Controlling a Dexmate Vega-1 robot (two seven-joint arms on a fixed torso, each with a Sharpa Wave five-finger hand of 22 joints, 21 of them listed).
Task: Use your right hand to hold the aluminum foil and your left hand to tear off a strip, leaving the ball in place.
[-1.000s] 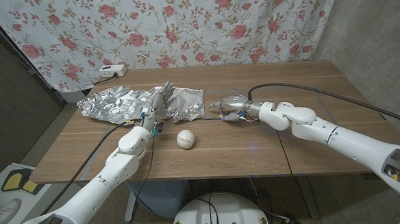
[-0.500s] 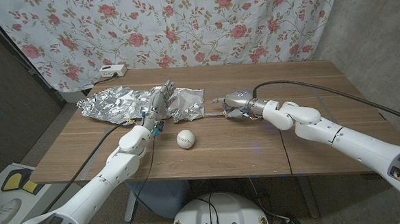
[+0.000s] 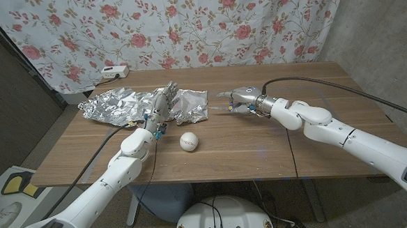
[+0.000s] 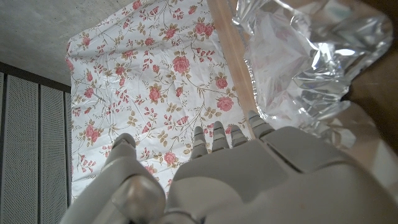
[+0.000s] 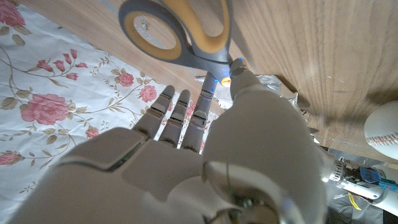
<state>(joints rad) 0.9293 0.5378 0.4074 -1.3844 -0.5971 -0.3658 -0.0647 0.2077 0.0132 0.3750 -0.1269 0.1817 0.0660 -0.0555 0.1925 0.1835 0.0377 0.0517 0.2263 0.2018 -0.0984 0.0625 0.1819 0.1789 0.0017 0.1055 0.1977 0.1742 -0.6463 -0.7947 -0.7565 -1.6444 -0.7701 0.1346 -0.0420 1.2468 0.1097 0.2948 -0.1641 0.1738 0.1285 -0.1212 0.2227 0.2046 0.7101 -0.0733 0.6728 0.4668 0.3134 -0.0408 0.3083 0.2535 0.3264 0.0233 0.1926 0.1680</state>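
A crumpled sheet of aluminum foil lies across the table's far left part, and it shines ahead of the fingers in the left wrist view. My left hand is above the foil's middle with its fingers stretched out and holds nothing. The white ball sits on the wood just in front of the foil's right end and also shows in the right wrist view. My right hand hovers to the right of the foil, holding scissors, clear of the sheet.
Scissors with grey and yellow handles are held by my right hand's fingertips. A white power strip sits at the table's far left edge, against the floral curtain. A black cable arcs over my right arm.
My right hand has drawn back from the foil's right end, moving a little right and toward the far side. The left hand, foil and ball have not moved.
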